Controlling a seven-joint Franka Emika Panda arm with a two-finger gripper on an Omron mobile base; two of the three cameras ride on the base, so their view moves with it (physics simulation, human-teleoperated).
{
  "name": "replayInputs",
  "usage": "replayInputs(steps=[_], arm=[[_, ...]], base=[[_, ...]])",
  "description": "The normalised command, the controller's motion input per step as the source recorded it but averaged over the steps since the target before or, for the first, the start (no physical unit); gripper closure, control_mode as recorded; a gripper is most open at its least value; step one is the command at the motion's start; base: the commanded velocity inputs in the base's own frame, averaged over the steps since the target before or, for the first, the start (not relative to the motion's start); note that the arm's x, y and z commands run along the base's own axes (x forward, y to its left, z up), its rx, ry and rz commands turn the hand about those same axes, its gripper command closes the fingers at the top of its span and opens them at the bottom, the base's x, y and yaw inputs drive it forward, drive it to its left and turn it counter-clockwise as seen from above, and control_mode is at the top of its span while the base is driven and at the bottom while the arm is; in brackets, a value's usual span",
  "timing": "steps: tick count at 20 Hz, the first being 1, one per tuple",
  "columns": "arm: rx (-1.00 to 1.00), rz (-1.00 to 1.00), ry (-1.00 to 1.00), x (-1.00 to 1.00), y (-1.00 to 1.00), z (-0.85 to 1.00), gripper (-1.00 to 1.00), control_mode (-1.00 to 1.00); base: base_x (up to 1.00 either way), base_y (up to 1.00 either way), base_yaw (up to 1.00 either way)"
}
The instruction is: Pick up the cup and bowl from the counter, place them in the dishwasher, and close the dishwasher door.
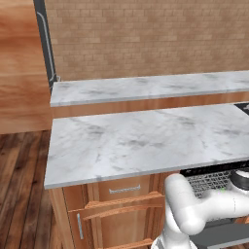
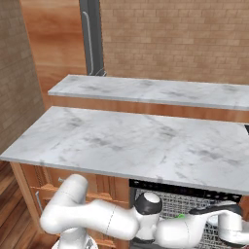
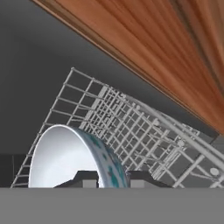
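The bowl (image 3: 74,157) is held on edge in the gripper (image 3: 111,179), with one dark fingertip on each side of its patterned rim. The jaws are clamped on the rim, which is why they stand slightly apart. The white inside of the bowl faces to one side in the hand view.

Directly beyond the bowl lies the grey wire rack (image 3: 144,131) of the dishwasher (image 2: 185,194). The bowl hangs just over the rack; whether it touches the wires cannot be told. Gripping by the rim keeps the fingers clear of the wires as the bowl goes in.

A speck of green beside the arm in the right base view is probably the patterned outside of the held bowl.

The counter (image 1: 141,136) above is bare. The arm reaches low under its front edge. The door remains to be closed.
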Motion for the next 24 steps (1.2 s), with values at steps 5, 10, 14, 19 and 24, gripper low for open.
replayInputs(steps=[5,10,14,19,24], arm=[[0.00,-0.02,0.00,0.00,0.00,-0.71,1.00,-1.00],[0.00,0.00,0.00,-0.06,0.05,-0.92,1.00,-1.00],[0.00,0.00,-0.02,-0.34,0.15,-0.86,1.00,-1.00],[0.00,0.00,-0.11,-0.79,0.25,-0.53,1.00,-1.00],[0.00,0.00,-0.12,-0.66,0.36,-0.37,1.00,-1.00]], base=[[0.00,0.00,0.00],[0.00,0.00,0.00],[0.00,0.00,0.00],[0.00,0.00,0.00],[0.00,0.00,0.00]])
